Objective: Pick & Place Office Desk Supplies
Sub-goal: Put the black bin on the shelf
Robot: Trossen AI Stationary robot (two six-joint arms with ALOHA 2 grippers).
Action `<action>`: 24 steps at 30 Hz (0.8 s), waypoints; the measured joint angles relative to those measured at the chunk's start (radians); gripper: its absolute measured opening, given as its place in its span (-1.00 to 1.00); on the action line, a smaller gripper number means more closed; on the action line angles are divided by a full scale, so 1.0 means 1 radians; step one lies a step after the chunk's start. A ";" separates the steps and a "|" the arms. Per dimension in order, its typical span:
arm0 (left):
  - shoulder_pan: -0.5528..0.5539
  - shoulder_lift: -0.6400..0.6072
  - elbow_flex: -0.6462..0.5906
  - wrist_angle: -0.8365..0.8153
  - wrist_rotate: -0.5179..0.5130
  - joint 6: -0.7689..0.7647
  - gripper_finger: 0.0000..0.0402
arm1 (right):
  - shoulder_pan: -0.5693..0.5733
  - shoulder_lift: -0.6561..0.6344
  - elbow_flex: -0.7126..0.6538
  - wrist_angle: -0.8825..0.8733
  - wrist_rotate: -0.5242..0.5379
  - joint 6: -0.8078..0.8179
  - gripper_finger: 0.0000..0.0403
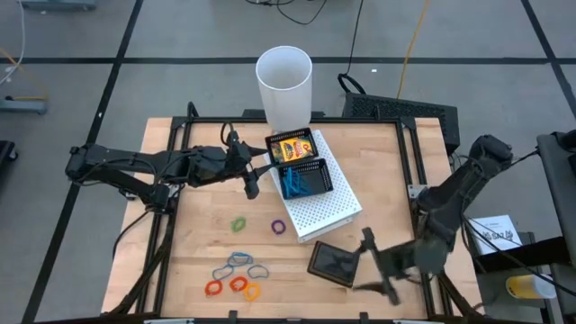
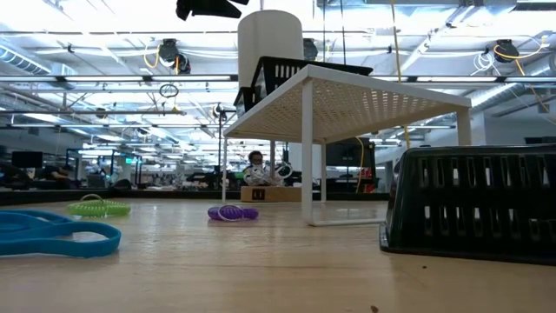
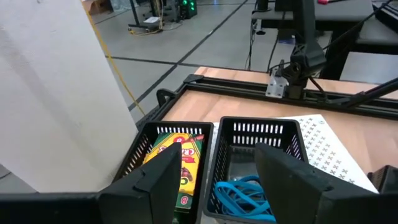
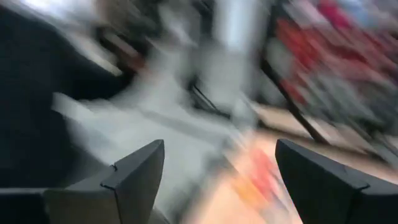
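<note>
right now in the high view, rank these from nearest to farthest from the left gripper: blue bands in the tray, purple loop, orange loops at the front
From the left gripper:
1. Blue bands, just beside it in the black mesh tray on the white riser.
2. Purple loop, on the bare table nearer the front.
3. Orange loops, at the front edge, farthest.

Crayon boxes (image 1: 290,148): yellow and green, lying flat in the mesh tray compartment (image 1: 292,135) nearest the table's far edge; printed face up, seen also in left wrist view (image 3: 180,163). Count not resolvable.

Blue rubber bands (image 1: 295,184): tangled heap in the adjoining compartment.

Loose bands on bare tabletop, left of the white rack:
- green loop (image 1: 238,224), mid-table
- purple loop (image 1: 278,227), just right of the green one, apart from it
- blue and grey loops (image 1: 236,265), overlapping, near the front edge
- red and orange loops (image 1: 234,287), a row closest to the front edge
</note>
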 joint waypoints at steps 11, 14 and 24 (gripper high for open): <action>0.000 0.000 0.000 -0.020 0.001 -0.030 0.06 | -0.042 0.371 0.350 -0.977 0.066 0.646 0.44; 0.000 0.000 0.000 -0.022 0.001 -0.045 0.06 | -0.070 0.445 0.350 -1.009 -0.036 0.700 0.43; 0.001 0.000 0.000 -0.022 0.000 -0.053 0.06 | -0.083 0.576 0.355 -0.853 -0.192 0.762 0.40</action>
